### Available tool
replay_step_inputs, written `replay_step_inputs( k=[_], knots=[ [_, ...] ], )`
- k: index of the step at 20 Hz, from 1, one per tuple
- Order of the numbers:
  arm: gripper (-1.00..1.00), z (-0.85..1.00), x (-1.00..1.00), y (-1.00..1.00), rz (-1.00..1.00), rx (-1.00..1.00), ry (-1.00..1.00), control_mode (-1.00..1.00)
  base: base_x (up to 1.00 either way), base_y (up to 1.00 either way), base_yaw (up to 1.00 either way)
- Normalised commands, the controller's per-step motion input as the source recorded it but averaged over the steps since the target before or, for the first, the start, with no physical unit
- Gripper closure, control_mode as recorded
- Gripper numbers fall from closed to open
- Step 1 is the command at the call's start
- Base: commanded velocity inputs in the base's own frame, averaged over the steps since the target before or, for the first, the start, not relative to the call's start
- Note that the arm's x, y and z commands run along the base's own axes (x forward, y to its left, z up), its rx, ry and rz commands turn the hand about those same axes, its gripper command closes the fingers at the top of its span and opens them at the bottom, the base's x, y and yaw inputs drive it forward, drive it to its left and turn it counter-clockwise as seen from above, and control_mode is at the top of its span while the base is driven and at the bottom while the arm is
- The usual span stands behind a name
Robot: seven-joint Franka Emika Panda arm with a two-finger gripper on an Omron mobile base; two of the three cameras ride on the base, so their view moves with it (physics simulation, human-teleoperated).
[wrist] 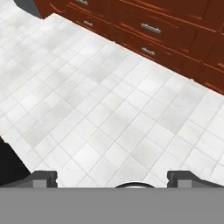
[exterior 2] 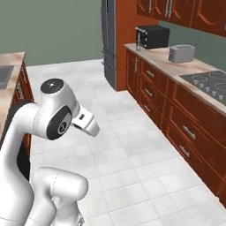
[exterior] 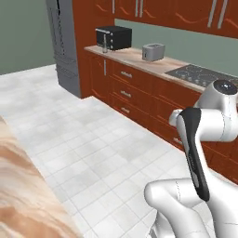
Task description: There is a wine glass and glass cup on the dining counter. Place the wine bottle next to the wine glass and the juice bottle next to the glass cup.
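In the hand view my gripper (wrist: 116,178) is open, its two dark fingertips (wrist: 43,178) set wide apart over white floor tiles with nothing between them. A corner of the dining counter (exterior: 21,186), with its pink-beige marble top, lies at the lower left of the left base view. The right base view shows its top (exterior 2: 12,59) at the left edge, with the corner of a dark inset sink (exterior 2: 3,76). The wine glass, glass cup, wine bottle and juice bottle are out of view.
Across the tiled floor (exterior: 93,139) runs a counter on red-brown drawers (exterior: 135,93). It holds a black microwave (exterior: 114,37), a grey toaster (exterior: 153,51) and a cooktop (exterior: 202,74). A small slim object (exterior: 105,44) stands by the microwave, too small to identify. A grey fridge (exterior: 65,46) stands at the far end.
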Motion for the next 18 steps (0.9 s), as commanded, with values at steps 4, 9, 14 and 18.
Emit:
replay_step_inputs(
  k=[4,9,14,18],
  knots=[
    [-1.00,0.00,0.00,0.00,0.00,0.00,0.00,1.00,0.83,-0.01,0.19],
    [-1.00,0.00,0.00,0.00,0.00,0.00,0.00,1.00,0.89,-0.07,0.03],
    [-1.00,0.00,0.00,0.00,0.00,0.00,0.00,1.00,0.90,-0.08,0.03],
    [-1.00,0.00,0.00,0.00,0.00,0.00,0.00,1.00,0.90,-0.09,0.03]
  ],
)
